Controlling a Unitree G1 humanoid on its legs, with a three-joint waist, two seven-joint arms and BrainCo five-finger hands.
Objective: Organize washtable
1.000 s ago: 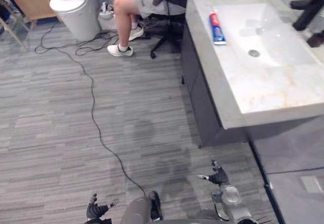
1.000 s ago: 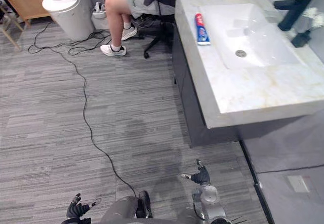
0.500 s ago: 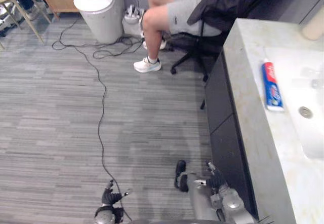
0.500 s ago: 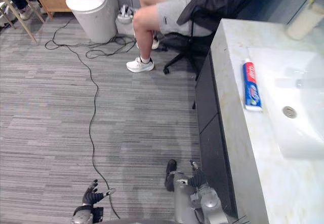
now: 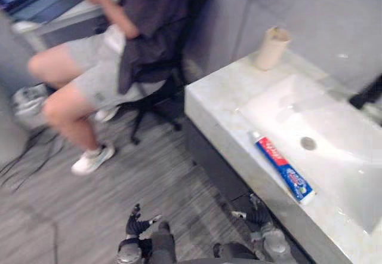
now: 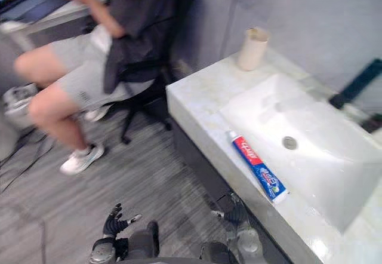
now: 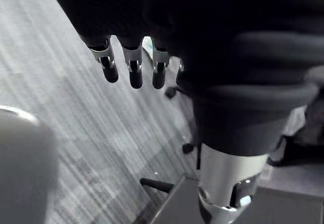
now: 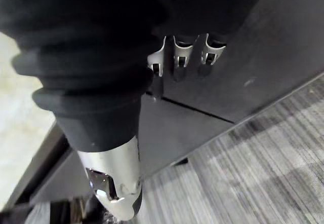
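1. The toothpaste tube (image 5: 284,167) is seen lying flat on the table (image 5: 209,106), along the near rim of the sink basin (image 5: 340,150).
2. A beige cup (image 5: 271,48) is stood upright by the wall, well apart from the tube.
3. The left hand (image 5: 137,223) is held low over the floor, fingers spread, nothing grasped.
4. The right hand (image 5: 258,215) is held low beside the table's dark front, fingers relaxed, empty.

The robot's head has swung toward the washtable (image 5: 218,103), so everything sits differently in view. The toothpaste tube (image 5: 283,168) now lies closer below, the beige cup (image 5: 271,48) shows whole, and the seated person (image 5: 113,61) is visible up to the chest. The right hand (image 5: 258,215) now hangs beside the dark cabinet front (image 5: 208,153).
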